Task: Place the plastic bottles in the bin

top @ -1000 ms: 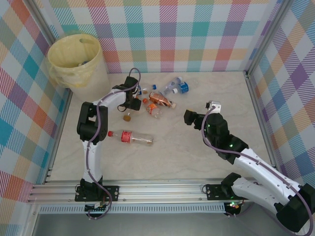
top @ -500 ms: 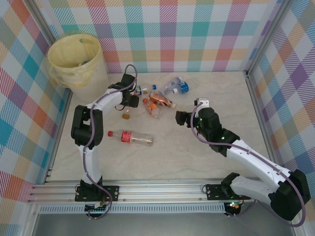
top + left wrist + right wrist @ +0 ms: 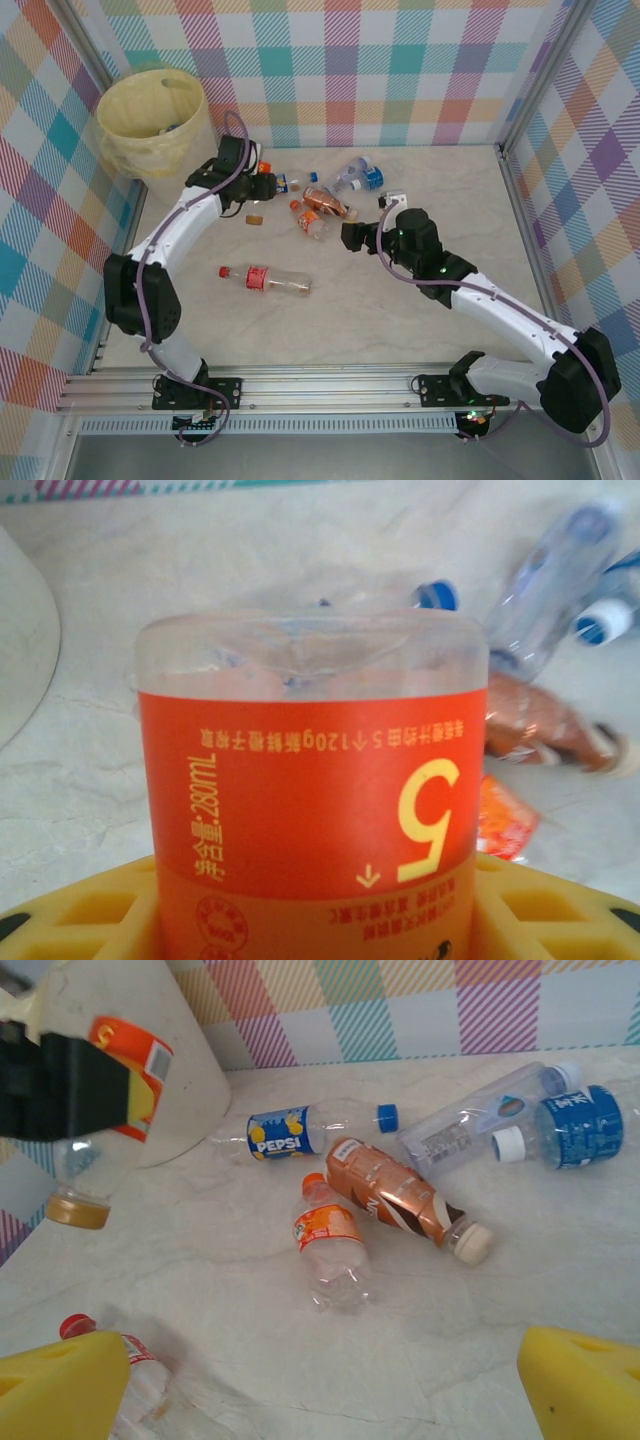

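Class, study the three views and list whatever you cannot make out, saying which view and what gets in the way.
Bin contents, top view: the bag liner hides most of the inside; what shows is too small to name.
Orange-labelled bottle, left wrist view: bottom edge cuts off its lower end.
Red-capped bottle, right wrist view: a yellow finger covers part.
Far bottles, left wrist view: blurred.

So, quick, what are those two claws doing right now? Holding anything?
Left gripper: closed on an orange-labelled bottle.
Right gripper: open, holding nothing.
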`<state>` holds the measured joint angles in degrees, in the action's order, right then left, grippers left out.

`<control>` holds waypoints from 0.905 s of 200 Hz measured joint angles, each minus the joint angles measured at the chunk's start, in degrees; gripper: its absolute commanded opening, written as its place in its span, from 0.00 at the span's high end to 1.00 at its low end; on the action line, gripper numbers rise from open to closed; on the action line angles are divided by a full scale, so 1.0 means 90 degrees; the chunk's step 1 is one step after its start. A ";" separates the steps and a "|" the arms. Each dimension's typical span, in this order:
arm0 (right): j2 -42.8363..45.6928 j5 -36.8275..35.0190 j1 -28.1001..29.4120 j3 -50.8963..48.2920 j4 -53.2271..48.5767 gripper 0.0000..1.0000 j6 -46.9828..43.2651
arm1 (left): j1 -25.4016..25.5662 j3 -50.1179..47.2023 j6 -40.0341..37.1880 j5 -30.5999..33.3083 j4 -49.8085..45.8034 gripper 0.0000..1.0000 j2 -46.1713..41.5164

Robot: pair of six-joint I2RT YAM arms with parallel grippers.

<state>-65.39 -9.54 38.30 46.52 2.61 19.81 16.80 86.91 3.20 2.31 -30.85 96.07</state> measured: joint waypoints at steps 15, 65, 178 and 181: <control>-0.0131 0.0073 0.0005 0.0129 0.0019 0.00 0.0000 | -0.0002 0.0000 0.0199 -0.0219 0.0005 1.00 -0.0318; -0.0600 0.0340 0.0005 0.0636 0.0262 0.00 -0.0100 | -0.0002 0.0068 0.0576 -0.0517 0.0155 1.00 -0.1311; -0.0576 0.0782 0.0129 0.0896 0.0508 0.00 -0.0068 | -0.0770 0.0520 0.1666 0.1253 0.1309 1.00 -0.1608; -0.0527 0.0775 0.0129 0.0877 0.0508 0.00 -0.0066 | -0.0816 0.0561 0.1685 0.1304 0.1338 1.00 -0.1591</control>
<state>-70.13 -2.57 39.46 54.41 7.18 19.22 9.45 91.96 18.37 14.04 -18.81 81.76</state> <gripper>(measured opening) 0.996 0.554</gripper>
